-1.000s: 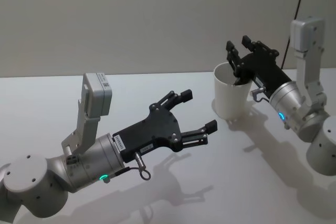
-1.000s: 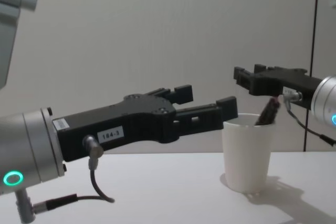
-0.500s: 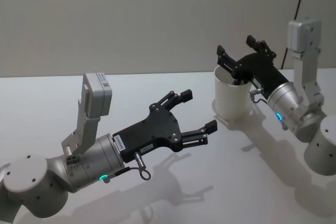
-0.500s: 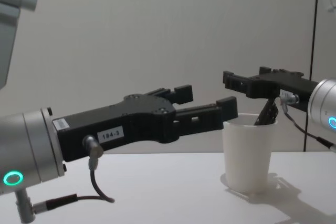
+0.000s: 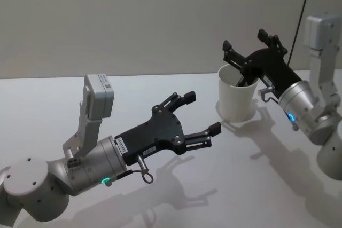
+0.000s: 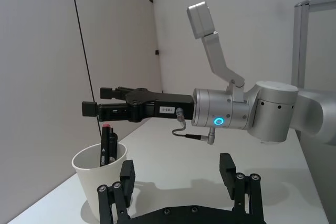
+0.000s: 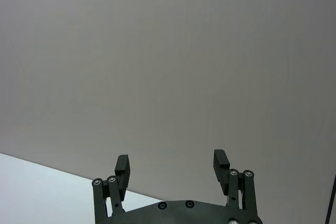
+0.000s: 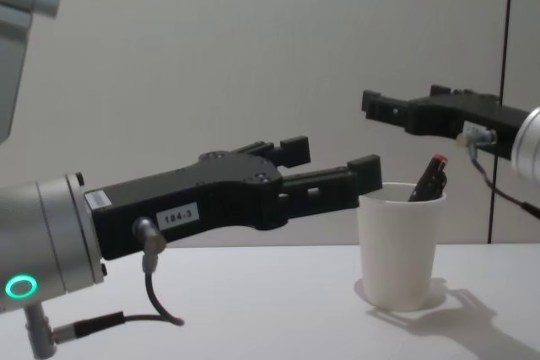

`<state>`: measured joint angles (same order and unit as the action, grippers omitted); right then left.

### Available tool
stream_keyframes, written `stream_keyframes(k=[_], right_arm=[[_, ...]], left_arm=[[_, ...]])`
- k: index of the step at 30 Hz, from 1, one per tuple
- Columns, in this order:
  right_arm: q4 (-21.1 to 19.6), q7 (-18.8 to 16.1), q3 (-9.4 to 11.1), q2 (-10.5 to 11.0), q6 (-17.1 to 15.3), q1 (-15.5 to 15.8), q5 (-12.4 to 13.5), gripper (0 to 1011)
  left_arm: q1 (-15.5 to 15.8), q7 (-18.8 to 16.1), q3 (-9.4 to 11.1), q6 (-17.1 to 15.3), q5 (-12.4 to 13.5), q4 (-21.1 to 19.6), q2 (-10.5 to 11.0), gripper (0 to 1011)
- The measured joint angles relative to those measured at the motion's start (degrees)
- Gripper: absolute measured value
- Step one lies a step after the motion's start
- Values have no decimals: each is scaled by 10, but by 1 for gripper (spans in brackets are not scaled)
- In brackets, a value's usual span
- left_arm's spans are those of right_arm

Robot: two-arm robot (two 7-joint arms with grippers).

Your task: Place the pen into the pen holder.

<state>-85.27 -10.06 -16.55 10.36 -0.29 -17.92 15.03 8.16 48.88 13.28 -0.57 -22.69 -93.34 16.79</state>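
Since a sec ago our right hand [image 8: 375, 105] has lifted off the pen holder [image 8: 398, 248], fingers spread wide & empty, pen [image 8: 428, 179] leaning inside it on the bench [image 5: 176, 201], so we judge placing done; next: retract right arm w/o knocking the cup, left hand [image 5: 202, 113] parked open.

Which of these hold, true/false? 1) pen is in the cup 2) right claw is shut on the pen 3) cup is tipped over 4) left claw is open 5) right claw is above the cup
1) Pen is in the cup: true; it leans against the rim with its red-tipped end sticking out.
2) Right claw is shut on the pen: false; it is open and holds nothing.
3) Cup is tipped over: false; it stands upright on the table.
4) Left claw is open: true; it holds nothing and sits to the left of the cup.
5) Right claw is above the cup: true; it is clear of the rim.
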Motion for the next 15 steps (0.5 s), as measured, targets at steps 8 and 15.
stream_keyframes(k=[8,15], right_arm=[[-13,1,2,4,-1,8,5,1001],[-33,9,7,16,-3,32,6,1001]], left_arm=[[0,-3,0,0,0,0,0,1001],[4,-34,9,0,7,0,4,1001]])
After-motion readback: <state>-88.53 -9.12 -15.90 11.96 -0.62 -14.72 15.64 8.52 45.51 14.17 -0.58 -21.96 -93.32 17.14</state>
